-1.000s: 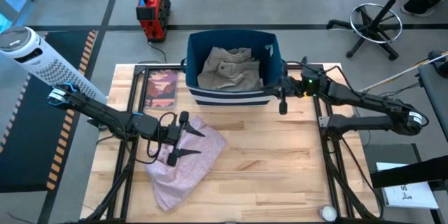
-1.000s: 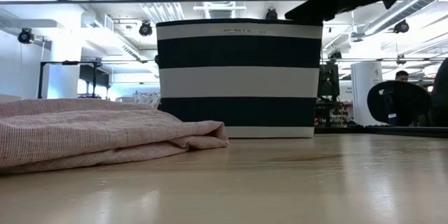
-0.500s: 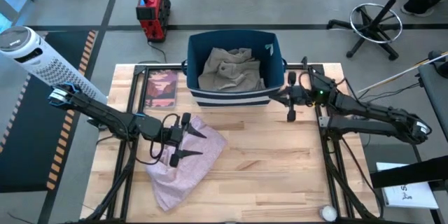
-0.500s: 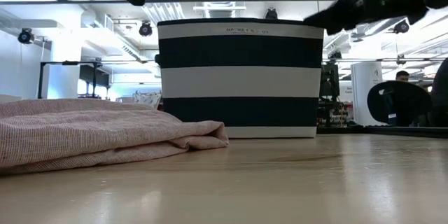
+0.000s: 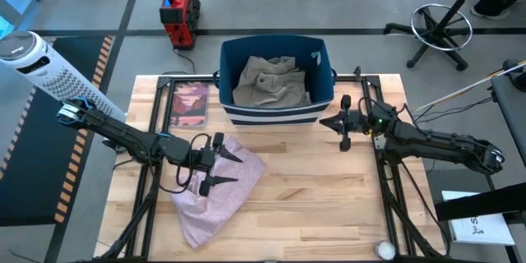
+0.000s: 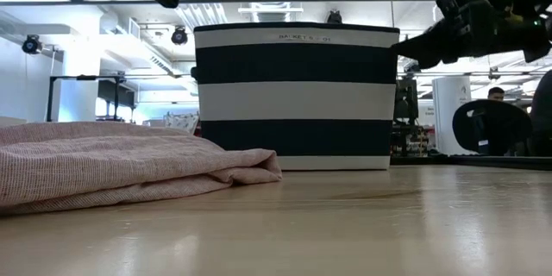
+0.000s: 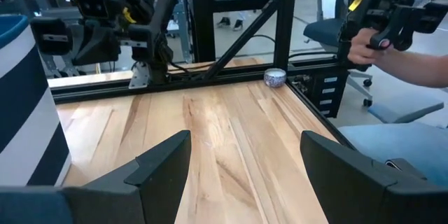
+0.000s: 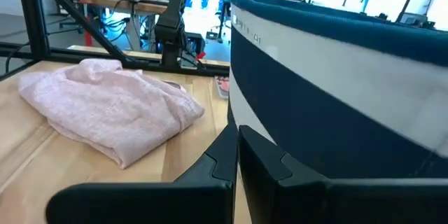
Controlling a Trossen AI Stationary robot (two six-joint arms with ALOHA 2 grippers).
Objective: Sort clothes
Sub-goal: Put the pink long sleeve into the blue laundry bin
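Left gripper (image 5: pixel 215 160) open wide, empty, hovering over the pink garment (image 5: pixel 218 187) lying left on the table (image 5: pixel 312 197). To grab well: drop straight onto a thick fold, close fully. Right gripper (image 5: pixel 343 122) pinched closed, empty, just right of the bin (image 5: pixel 275 113) holding the khaki garment (image 5: pixel 271 82). Anything under the khaki piece is hidden.
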